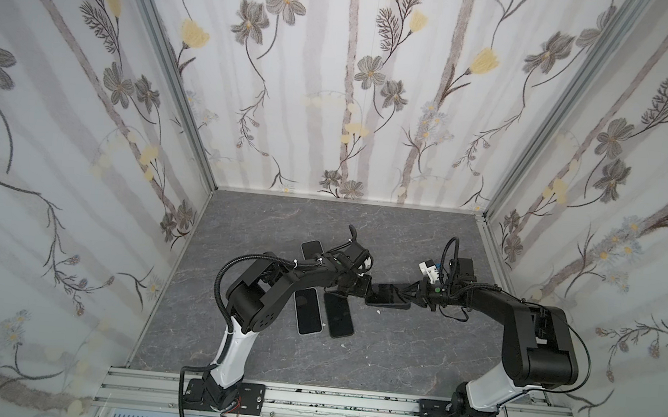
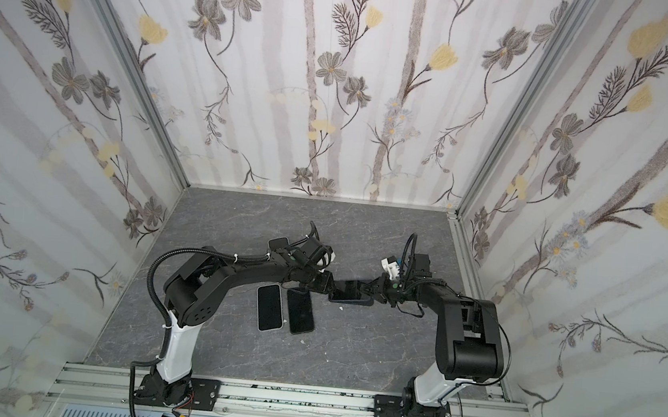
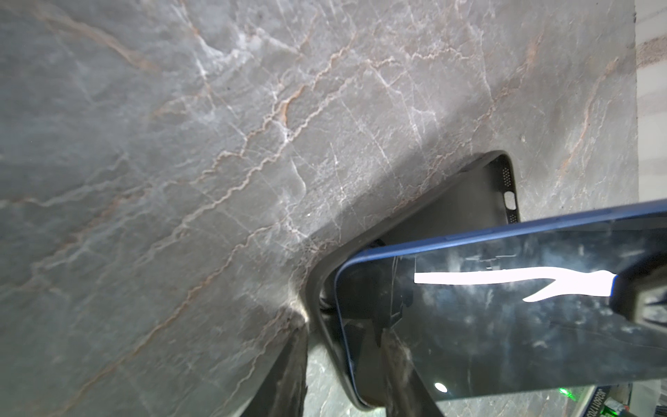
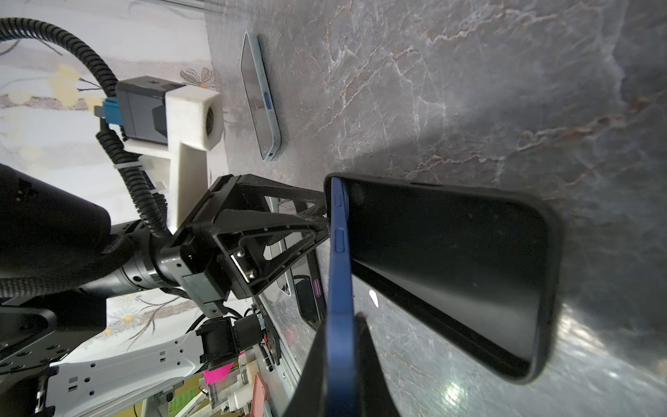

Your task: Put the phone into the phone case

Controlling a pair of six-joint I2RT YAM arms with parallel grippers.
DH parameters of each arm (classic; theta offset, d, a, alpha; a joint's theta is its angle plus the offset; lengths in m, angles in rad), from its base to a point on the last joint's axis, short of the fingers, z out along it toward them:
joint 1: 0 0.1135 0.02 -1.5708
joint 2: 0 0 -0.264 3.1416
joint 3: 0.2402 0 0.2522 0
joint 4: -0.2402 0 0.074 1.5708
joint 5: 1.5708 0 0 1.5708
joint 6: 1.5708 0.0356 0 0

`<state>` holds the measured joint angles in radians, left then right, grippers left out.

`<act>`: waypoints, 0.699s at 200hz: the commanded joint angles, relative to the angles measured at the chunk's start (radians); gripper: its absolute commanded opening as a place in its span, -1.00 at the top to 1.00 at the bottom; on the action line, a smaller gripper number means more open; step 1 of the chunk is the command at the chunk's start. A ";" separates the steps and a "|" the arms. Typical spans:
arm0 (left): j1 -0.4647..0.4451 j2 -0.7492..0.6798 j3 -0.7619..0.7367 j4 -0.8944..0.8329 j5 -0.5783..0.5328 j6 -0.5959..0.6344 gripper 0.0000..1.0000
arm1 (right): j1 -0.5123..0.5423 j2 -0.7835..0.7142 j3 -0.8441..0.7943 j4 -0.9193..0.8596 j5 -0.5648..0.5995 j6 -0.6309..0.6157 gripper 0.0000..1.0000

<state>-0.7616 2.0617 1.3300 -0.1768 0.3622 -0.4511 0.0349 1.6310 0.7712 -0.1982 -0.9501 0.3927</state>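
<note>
Found the phone (image 4: 339, 281) half home: tucked by one short end into the phone case (image 4: 451, 274), raised clear of it at the other, hinged open like a lid. Pinched that raised end in the right pincer (image 4: 343, 346), pressed tight on the blue edges. Gripped the case's end on the tucked-in side with the left pincer (image 4: 323, 214), closed partway, with one finger (image 3: 288, 375) outside the rim and the other over the screen, as far as could be told. Kept the case's long axis on the line between the two pincers, low over the counter (image 1: 393, 357); could not tell whether touching it. Judged the right arm the one to act, with the phone's free end over the case's port end, long axes in line, and only the tilt to close. Called for a swing down toward the case floor, then a press at the rim. Risked popping the seated end out if pushed lengthwise. Noted two other phones (image 1: 307, 311) flat beside the case, on its left-arm side.
</note>
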 commanded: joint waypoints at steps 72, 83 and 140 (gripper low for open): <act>-0.002 -0.028 -0.087 0.063 0.023 -0.071 0.28 | -0.006 0.080 -0.065 0.062 0.005 -0.002 1.00; -0.002 -0.028 -0.090 0.059 0.021 -0.069 0.29 | -0.010 0.089 -0.068 0.065 0.016 -0.004 1.00; -0.002 -0.040 -0.099 0.022 -0.046 -0.057 0.28 | -0.014 0.060 -0.073 0.060 0.111 0.005 0.88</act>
<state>-0.7612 2.0239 1.2392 -0.0765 0.3668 -0.5091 0.0158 1.7084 0.7040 -0.0605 -1.0298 0.4000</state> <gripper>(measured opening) 0.358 0.086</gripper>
